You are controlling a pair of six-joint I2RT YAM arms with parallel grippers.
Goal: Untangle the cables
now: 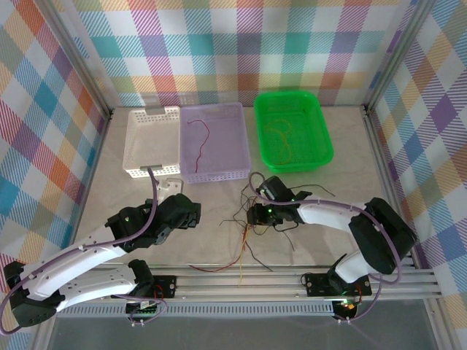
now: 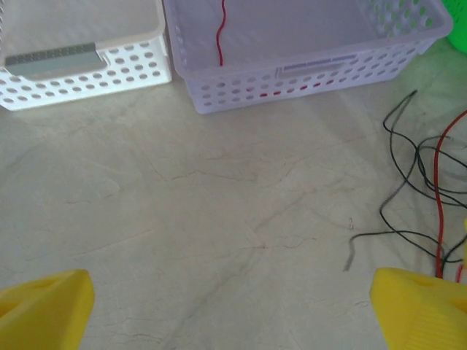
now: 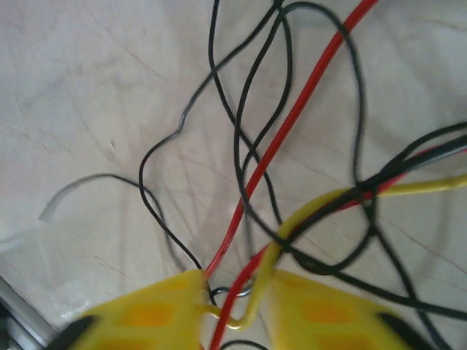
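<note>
right gripper pinching cables; left gripper spread wide, empty | lilac basket, white basket beside it

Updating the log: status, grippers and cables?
Left gripper open, over bare table. Right gripper down in the cables, strands between its jaws, grip unclear. Nothing blocking.
</note>
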